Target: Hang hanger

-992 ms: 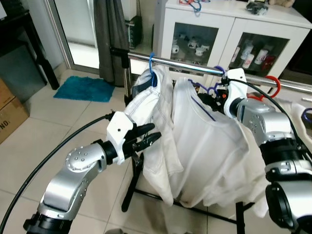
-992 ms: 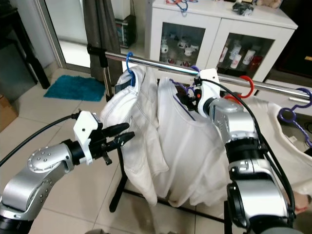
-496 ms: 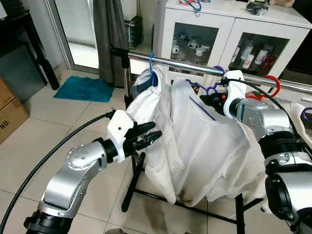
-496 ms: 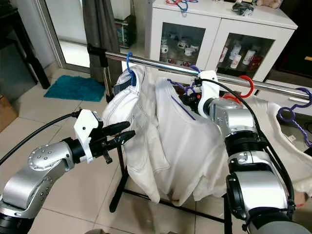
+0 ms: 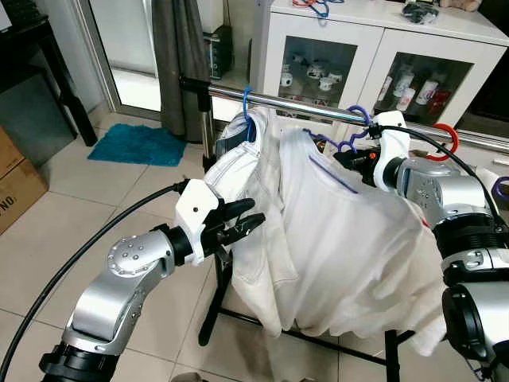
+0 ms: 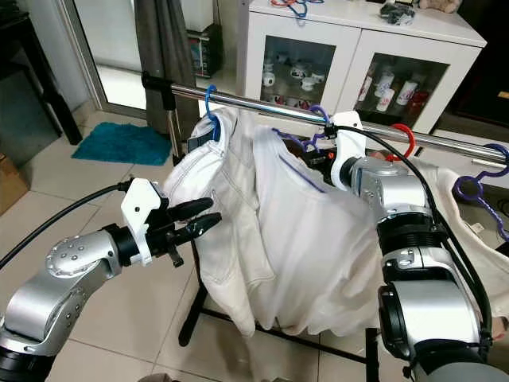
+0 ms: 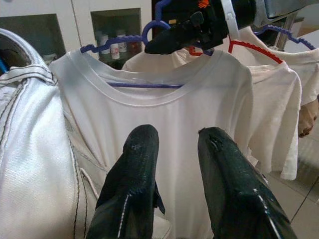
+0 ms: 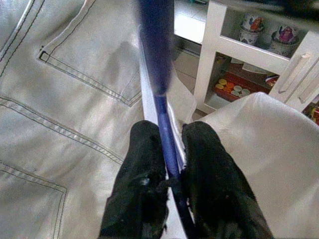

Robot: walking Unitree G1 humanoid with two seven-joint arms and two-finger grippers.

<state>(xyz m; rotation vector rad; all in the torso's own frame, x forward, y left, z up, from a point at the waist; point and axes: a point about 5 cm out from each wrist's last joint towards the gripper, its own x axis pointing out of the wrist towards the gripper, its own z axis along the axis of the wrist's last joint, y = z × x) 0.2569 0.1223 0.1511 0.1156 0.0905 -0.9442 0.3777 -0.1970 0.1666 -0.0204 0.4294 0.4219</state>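
Right claw shifted right, clamping purple hanger, white shirt

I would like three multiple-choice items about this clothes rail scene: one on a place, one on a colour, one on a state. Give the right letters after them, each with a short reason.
1. Where do the white denim trousers hang?
A. From the blue plastic hanger at the rail's left part
B. On the white cabinet
C. On the floor rug

2. What colour is the hanger that carries the white T-shirt?
A. Green
B. Purple
C. Yellow

3. What is the state of the right gripper?
A. Wide open in free air
B. Shut on the thin purple plastic hanger
C. Shut on the chrome rail

Key: 1 A, the blue hook sits on the shiny metal rail above the trousers. 2 B, a purple bar shows inside the collar in the left wrist view. 3 B, the right wrist view shows the black fingers pressed on the purple bar.
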